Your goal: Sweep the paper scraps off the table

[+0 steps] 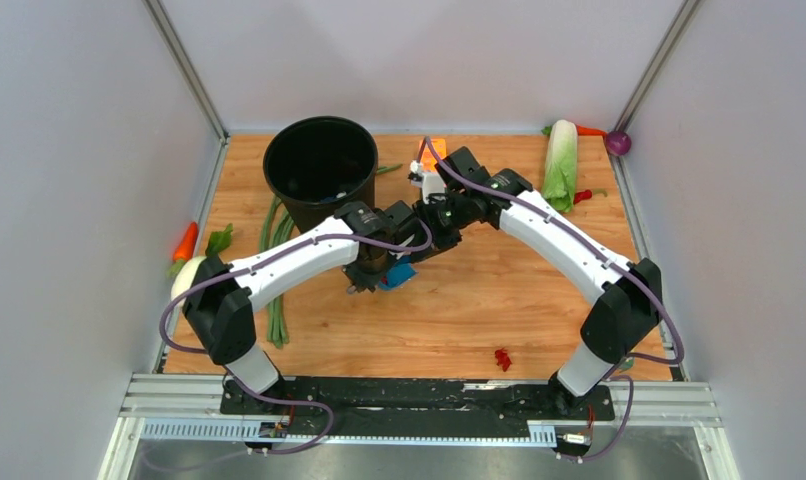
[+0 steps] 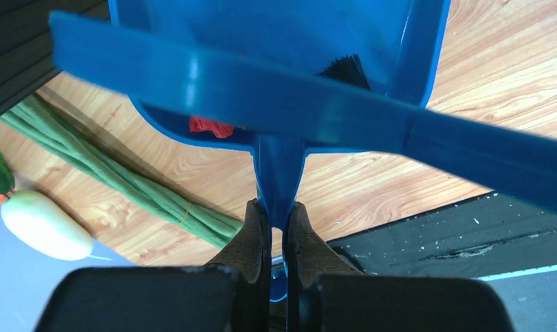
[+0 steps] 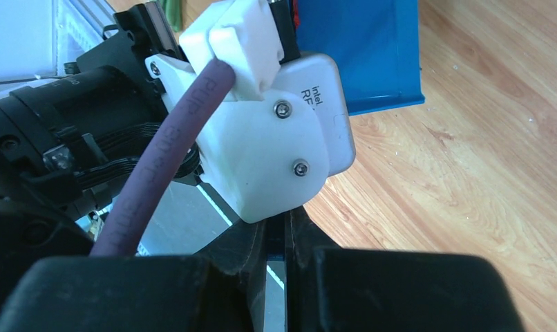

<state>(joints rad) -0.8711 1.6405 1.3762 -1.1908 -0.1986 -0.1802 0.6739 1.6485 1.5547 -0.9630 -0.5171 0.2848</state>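
The middle of the table is barred by the left arm and the right arm, met closely above the blue dustpan. The far left is blocked by a black bucket, the left edge by long green beans, the far right by a cabbage. Bare board is left around the paper scraps near the front

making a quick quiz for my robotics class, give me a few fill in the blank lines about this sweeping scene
1. The left gripper is shut on the handle of the ____ dustpan.
2. Inside the dustpan lies one ____ paper scrap.
3. On the table, the loose paper scraps lie nearer the ____ arm's base.
4. The bucket at the far side of the table is ____ in colour.

Missing words: blue; red; right; black
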